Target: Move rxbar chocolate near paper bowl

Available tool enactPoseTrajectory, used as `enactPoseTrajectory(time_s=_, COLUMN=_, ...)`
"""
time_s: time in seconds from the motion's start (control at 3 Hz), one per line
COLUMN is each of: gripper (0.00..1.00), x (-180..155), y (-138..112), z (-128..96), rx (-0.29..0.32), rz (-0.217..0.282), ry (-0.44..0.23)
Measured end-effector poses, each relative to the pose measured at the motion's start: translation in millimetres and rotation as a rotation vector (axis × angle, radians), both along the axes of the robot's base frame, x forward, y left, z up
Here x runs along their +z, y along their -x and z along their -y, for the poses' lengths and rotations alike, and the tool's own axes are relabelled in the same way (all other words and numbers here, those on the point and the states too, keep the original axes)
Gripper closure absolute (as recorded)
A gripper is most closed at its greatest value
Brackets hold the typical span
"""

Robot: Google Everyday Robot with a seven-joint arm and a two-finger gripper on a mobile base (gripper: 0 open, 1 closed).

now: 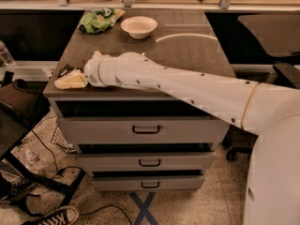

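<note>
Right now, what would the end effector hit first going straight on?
The end effector, at the table's front left corner, points left off the edge: the way doesn't look free. The rxbar chocolate lies just ahead, likely on that line; depth unclear.

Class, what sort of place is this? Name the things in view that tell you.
Probably an office or lab workspace: a drawer cabinet, loose cables on the speckled floor, and a long desk behind. The gripper is at the front-left corner of the cabinet top.
</note>
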State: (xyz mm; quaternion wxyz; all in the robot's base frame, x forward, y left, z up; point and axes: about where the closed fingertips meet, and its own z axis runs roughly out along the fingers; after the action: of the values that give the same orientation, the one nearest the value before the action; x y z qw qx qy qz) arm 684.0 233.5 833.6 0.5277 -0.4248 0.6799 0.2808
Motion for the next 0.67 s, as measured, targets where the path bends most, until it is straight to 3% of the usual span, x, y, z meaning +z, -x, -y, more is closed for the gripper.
enactPoseTrajectory(time_s=0.33, gripper=0.0, x=26, y=24, z=23, rx=0.016, rz=0.002, ry=0.005)
enactPoseTrajectory(time_s=0.67, gripper=0.0, x=14, y=19, z=22, rx=0.022, rz=-0.011, ry=0.01)
